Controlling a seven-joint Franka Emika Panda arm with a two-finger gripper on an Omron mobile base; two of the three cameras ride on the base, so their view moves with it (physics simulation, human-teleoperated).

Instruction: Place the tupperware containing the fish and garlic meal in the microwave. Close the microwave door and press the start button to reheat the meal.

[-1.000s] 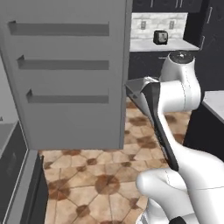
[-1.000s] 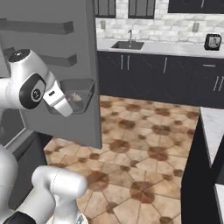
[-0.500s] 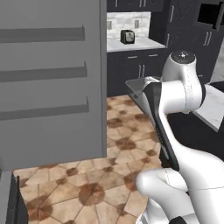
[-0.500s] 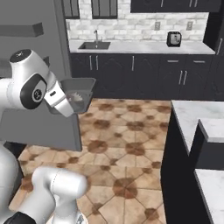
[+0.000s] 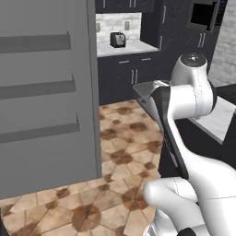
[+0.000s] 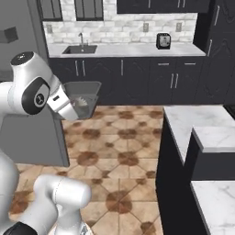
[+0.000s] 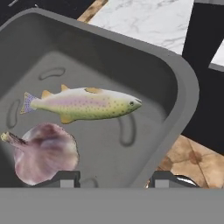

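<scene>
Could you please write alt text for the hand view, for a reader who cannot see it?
A grey container, seen from close above, holds a whole speckled fish lying lengthwise and a purplish garlic bulb just below it. The gripper clasps the container's near rim. Beyond the far rim are a white marble counter and patterned brown floor tiles.

light: even, flat render, no clear source
shadows: soft, faint inside tupperware (image 7: pixel 131 65)
glare: mild sheen on white arm (image 5: pixel 193 92)
sharpness: base views soft, hand view crisper
edge distortion: none seen
</scene>
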